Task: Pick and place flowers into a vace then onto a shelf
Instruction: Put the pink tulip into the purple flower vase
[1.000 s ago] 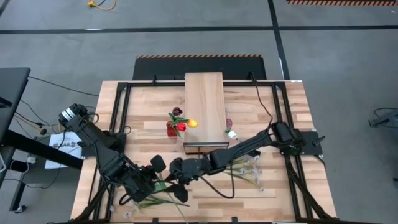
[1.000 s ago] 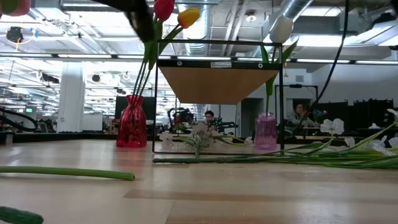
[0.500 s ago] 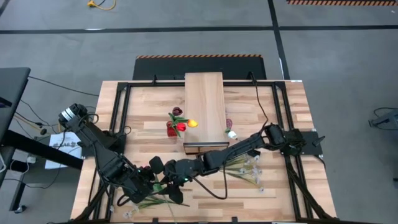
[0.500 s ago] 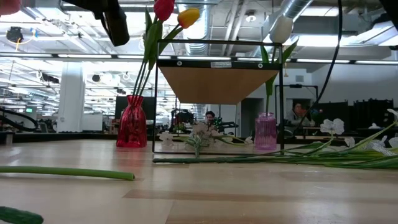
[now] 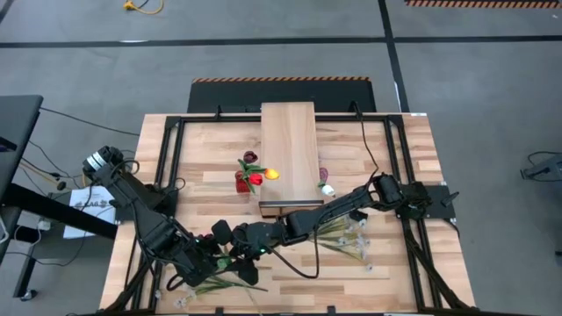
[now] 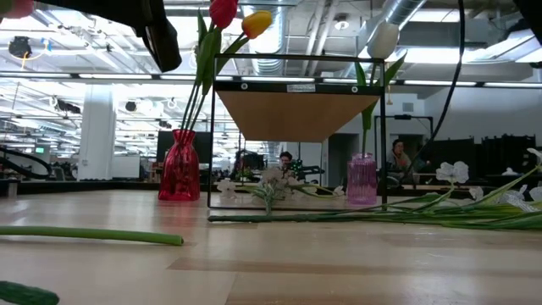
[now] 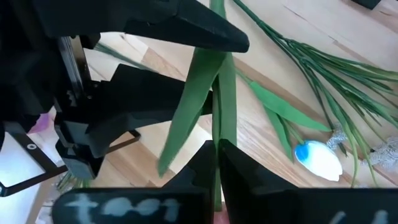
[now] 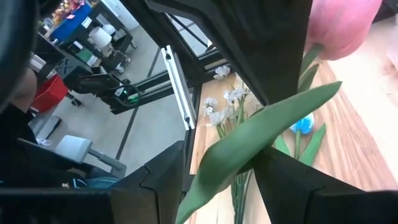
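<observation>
My left gripper [image 5: 208, 255], near the table's front left, is shut on the green stem [image 7: 219, 93] of a pink tulip [image 8: 343, 25]. Its head also shows in the low view [image 6: 17, 7]. My right gripper [image 5: 230, 243] reaches across from the right and is open. Its fingers [image 8: 163, 180] stand on either side of the tulip's leaf [image 8: 249, 146]. A red vase [image 6: 179, 165] with red and yellow tulips and a pink vase [image 6: 362, 178] with a white tulip stand beside the shelf [image 5: 288, 154]. My left gripper pinches the tulip's stem [image 7: 217, 138] between its two fingers, which slant steeply down from above. The stem and a leaf run on past the fingertips, between my right gripper's fingers. The tulip is off the table. Whether my right gripper touches the leaf I cannot tell.
Loose green-stemmed flowers lie at the front left [image 5: 219, 283], and pale blossom sprays lie right of centre [image 5: 347, 237]. A long stem [image 6: 93, 235] lies on the near tabletop. A black frame [image 5: 171, 158] borders the table. People sit in the room beyond [image 6: 398, 157].
My right gripper has moved toward the table's left edge, closing in on the tulip that my left gripper holds, and now has the leaf between its fingers. My left gripper and the tulip have kept still.
</observation>
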You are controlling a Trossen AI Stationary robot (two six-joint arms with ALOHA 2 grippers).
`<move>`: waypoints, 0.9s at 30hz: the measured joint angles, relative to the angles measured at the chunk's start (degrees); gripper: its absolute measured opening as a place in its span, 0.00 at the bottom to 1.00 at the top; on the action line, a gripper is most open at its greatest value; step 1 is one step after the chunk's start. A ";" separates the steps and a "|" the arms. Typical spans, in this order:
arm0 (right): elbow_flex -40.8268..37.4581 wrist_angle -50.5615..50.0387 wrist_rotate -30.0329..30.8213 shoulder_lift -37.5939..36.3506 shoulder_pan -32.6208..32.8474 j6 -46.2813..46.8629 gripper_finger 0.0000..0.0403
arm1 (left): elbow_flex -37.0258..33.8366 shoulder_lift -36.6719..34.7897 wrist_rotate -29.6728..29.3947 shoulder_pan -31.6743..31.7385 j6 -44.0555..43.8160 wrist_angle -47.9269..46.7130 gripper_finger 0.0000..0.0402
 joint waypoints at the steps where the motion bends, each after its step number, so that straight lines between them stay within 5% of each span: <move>1: 0.00 -0.02 0.02 0.00 0.00 -0.01 0.45 | 0.00 0.00 0.00 0.00 0.02 0.03 0.00; 7: 0.00 0.04 0.12 0.02 -0.05 -0.13 0.36 | 0.00 0.00 -1.68 -0.02 0.37 1.07 0.00; 14: -0.05 -0.90 0.31 0.19 -0.20 0.22 0.04 | 0.05 0.00 -2.22 -0.04 0.46 2.27 0.00; 27: -0.09 -1.59 0.16 0.26 -0.07 0.11 0.01 | 0.50 0.00 1.79 0.02 -2.89 4.75 0.04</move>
